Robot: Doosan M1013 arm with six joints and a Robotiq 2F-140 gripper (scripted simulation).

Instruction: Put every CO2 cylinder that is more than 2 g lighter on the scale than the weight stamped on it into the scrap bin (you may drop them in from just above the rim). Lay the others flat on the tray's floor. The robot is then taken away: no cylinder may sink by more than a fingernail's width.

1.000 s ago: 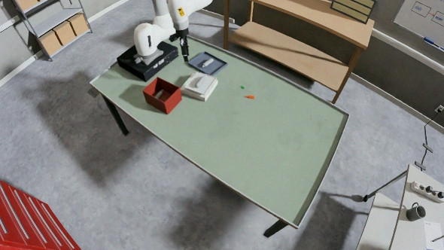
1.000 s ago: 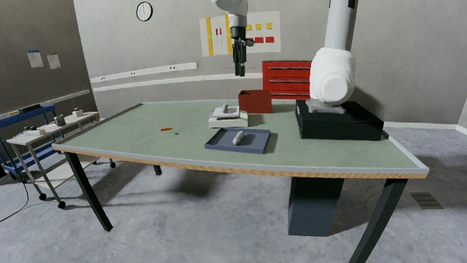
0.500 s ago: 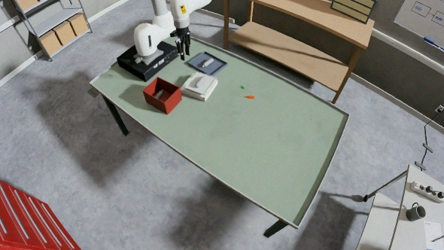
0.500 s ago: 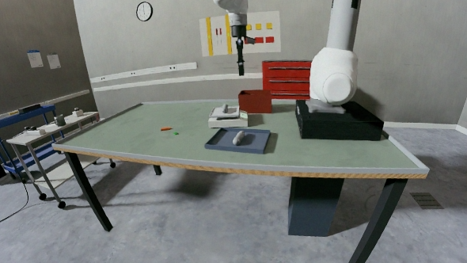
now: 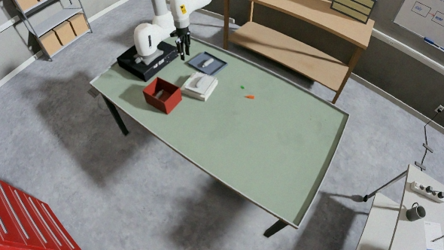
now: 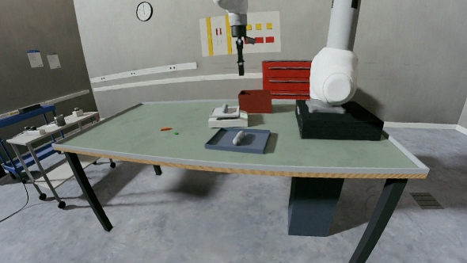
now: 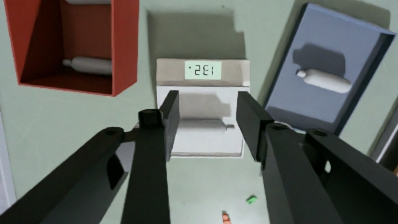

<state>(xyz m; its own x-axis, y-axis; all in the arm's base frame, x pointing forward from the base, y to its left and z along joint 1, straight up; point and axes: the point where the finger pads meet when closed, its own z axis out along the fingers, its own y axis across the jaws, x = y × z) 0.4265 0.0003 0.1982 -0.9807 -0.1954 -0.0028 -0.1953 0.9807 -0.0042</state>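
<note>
My gripper (image 7: 208,105) hangs high above the table, fingers partly apart with nothing between them; it also shows in the top view (image 5: 183,56) and the exterior view (image 6: 241,72). Straight below it a silver CO2 cylinder (image 7: 202,125) lies on the white scale (image 5: 200,86), whose display (image 7: 202,70) is lit. A second cylinder (image 7: 322,81) (image 5: 208,63) lies flat on the floor of the blue-grey tray. A third cylinder (image 7: 87,65) lies inside the red scrap bin (image 5: 162,95); another pale shape shows at the bin's cut-off top edge.
The arm's black base block (image 5: 147,60) stands at the table's back corner beside the tray. A small green bit (image 5: 242,86) and an orange bit (image 5: 250,97) lie on the table right of the scale. A wooden bench stands behind the table.
</note>
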